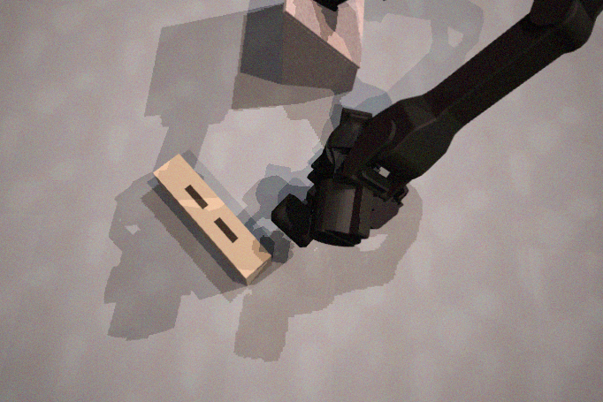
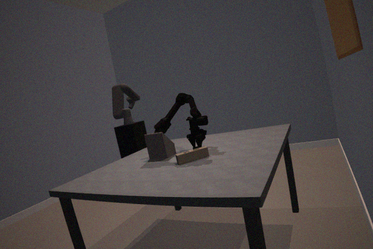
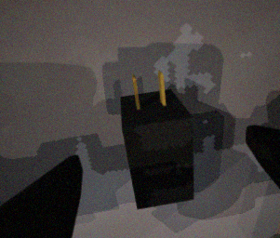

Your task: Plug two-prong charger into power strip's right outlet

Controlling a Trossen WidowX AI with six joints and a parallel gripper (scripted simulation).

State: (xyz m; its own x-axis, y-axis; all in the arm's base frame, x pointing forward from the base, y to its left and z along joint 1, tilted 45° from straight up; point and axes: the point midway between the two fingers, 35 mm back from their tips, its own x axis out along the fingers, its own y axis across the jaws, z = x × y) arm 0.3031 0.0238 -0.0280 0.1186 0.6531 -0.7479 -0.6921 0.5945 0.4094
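The black charger (image 3: 160,149) lies on the table in the wrist view, its two gold prongs pointing to the top of the picture. My gripper (image 2: 196,146) (image 3: 164,148) is open. Its fingers stand wide on either side of the charger, touching nothing that I can see. In the top view the gripper and wrist hide the charger. The tan power strip (image 1: 210,212) (image 2: 192,156) lies beside the gripper, to its left in the top view, with two dark outlet slots on top. Both slots are uncovered.
A large block with a sloped top (image 1: 316,54) (image 2: 155,146) stands on the table (image 2: 210,185) near my arm's base. A grey arm (image 2: 117,101) on a black pedestal (image 2: 130,139) is beyond the table edge. An orange panel (image 2: 342,19) is high at the right.
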